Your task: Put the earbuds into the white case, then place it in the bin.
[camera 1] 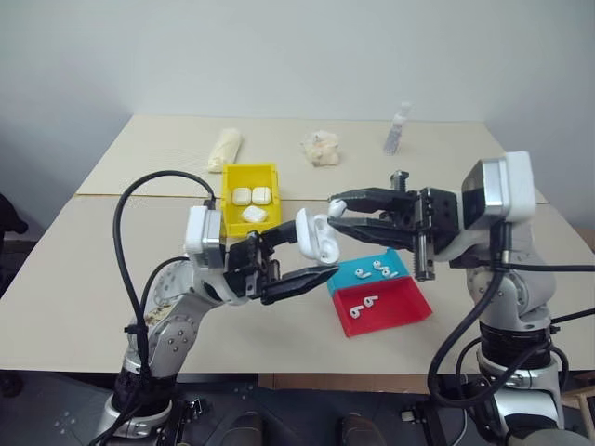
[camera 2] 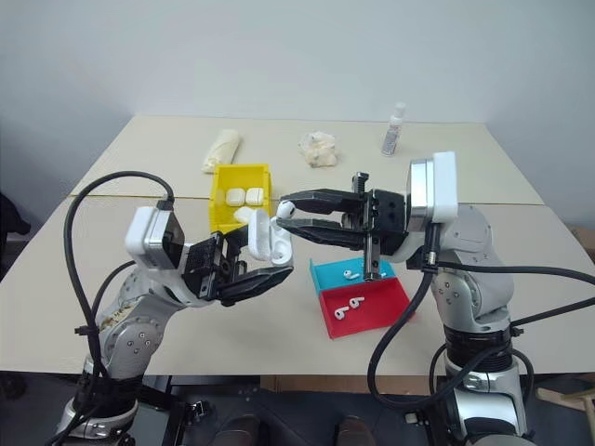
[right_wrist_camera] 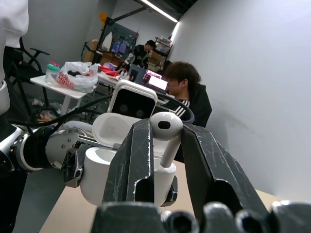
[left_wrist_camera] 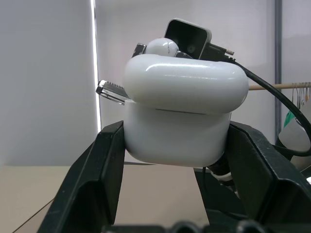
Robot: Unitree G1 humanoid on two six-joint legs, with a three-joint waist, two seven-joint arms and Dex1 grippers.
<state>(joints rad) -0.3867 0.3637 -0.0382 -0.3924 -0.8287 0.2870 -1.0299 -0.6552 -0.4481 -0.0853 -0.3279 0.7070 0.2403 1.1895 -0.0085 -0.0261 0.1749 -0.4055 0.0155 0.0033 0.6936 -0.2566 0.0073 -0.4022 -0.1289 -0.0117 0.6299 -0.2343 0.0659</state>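
our left gripper (camera 1: 296, 258) clamps open white case (camera 1: 314, 239); right gripper (right_wrist_camera: 163, 145) pinches earbud (right_wrist_camera: 166, 127), stem seemingly at socket. misalignment could jam or drop it.

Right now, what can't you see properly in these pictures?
- Inside of the white case: left wrist view shows its outside, the lid hides it.
- Earbud stem tip: right wrist view, hidden behind the case rim.
- Earbuds in the blue tray: eye views, too small to count.

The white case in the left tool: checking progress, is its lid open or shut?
Open. The white case has its lid flipped back, and the right tool holds an earbud at its mouth.
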